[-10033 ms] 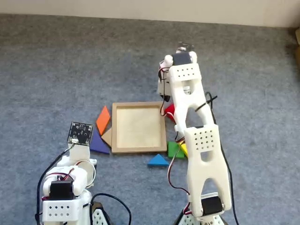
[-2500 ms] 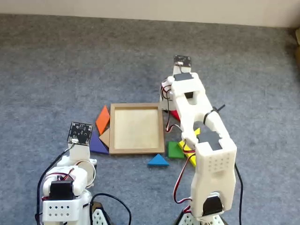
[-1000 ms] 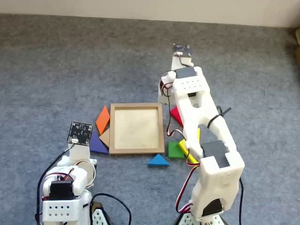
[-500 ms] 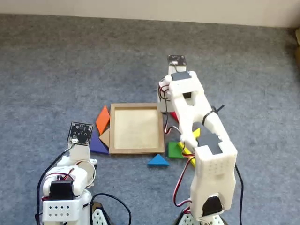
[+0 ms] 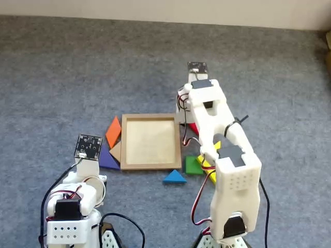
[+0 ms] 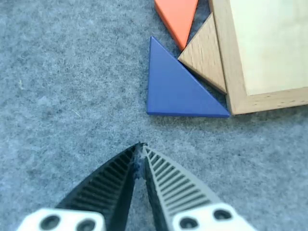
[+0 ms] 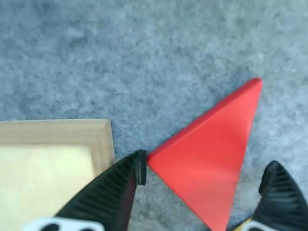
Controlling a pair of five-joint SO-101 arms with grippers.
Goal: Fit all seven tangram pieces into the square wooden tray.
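Right pincer (image 7: pixel 207 175) is wide open and low over the bench, jaws straddling the red triangle (image 7: pixel 211 144) that lies just off the far right corner of the tray (image 7: pixel 103 130); it looks not yet gripped. Left pincer (image 6: pixel 140 156) is closed on nothing toward the bench's near side, just short of the blue triangle (image 6: pixel 175 89), which sits with the wood triangle (image 6: pixel 207 55) and orange piece (image 6: pixel 177 14) along the tray's left edge. Progress: none placed, tray empty, all seven pieces left; green square (image 5: pixel 193 164), yellow piece (image 5: pixel 213 155) and light-blue triangle (image 5: pixel 175 176) lie near its near right corner.
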